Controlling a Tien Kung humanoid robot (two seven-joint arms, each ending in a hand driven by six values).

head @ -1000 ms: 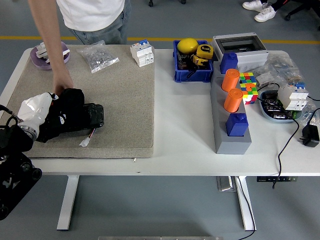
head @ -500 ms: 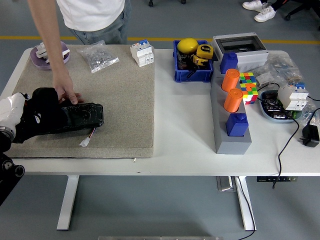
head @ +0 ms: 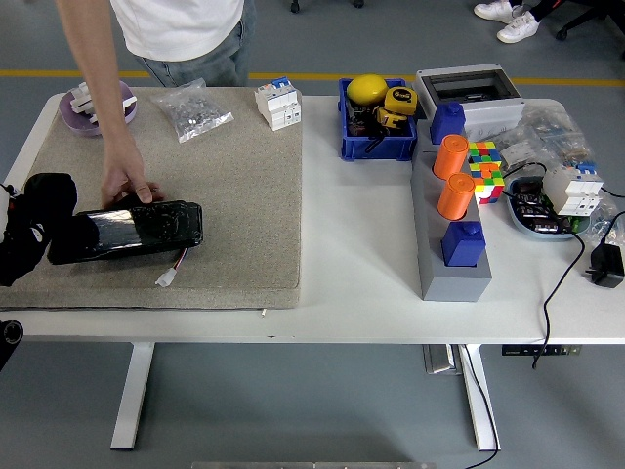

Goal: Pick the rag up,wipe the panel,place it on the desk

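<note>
Leftward the left hand [head: 34,223] is sliding, holding the black rag [head: 49,191] off the panel [head: 127,231], whose long axis is lying three-to-nine

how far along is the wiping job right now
The wipe seems to be in hand: the left hand holds the black rag at the left end of the glossy panel, which a person's hand steadies. Left: setting the rag on the desk.
</note>
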